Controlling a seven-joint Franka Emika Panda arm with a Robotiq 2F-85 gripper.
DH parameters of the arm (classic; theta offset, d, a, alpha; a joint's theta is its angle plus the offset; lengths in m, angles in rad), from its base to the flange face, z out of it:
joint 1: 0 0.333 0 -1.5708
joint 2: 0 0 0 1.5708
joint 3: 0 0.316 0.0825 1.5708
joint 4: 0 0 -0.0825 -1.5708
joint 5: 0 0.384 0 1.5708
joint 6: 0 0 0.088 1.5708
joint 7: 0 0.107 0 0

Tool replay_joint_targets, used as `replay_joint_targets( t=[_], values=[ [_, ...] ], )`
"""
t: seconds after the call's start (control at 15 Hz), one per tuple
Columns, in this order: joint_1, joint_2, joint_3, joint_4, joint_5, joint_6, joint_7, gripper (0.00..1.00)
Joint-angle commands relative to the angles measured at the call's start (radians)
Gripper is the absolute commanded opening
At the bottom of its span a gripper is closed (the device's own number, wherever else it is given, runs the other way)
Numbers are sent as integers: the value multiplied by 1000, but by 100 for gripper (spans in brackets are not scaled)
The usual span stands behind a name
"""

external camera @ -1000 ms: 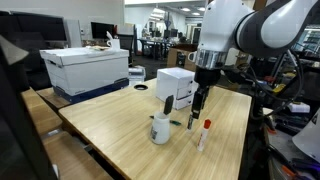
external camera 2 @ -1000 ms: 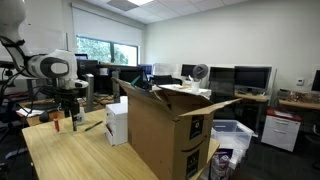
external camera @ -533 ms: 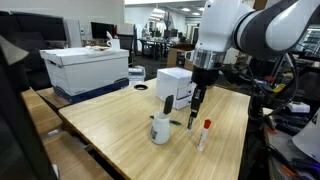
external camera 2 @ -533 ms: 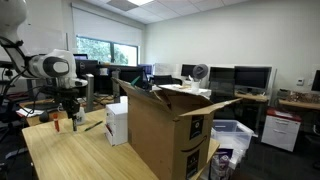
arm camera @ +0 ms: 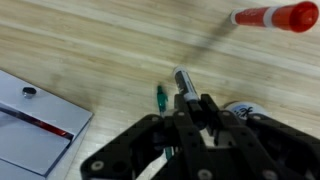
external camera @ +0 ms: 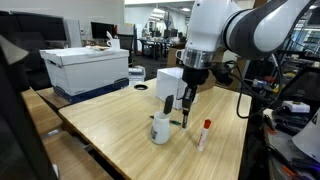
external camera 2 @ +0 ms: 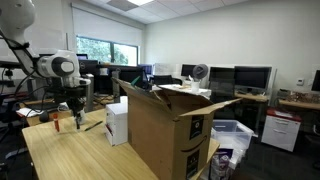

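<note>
A dark marker is clasped between the closed-in fingers of the gripper over the wooden table, with a small green piece seen just beside it. Farther off, a red-capped marker stands upright, and a white box is set behind.

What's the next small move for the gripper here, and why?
Probably a short straight lift. The gripper looks closed around the dark marker, low over the table, and the white mug stands close beside, so sideways travel could knock it.
</note>
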Motion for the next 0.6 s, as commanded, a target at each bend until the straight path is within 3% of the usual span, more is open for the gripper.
replay_joint_targets(
  t=[0.0,0.27,0.53],
  values=[
    [15,-15,-15,20,-22,-68,20,9],
    [21,-74,-2,55,-17,-192,0,9],
    [38,-168,29,65,-19,-232,-10,9]
  ],
)
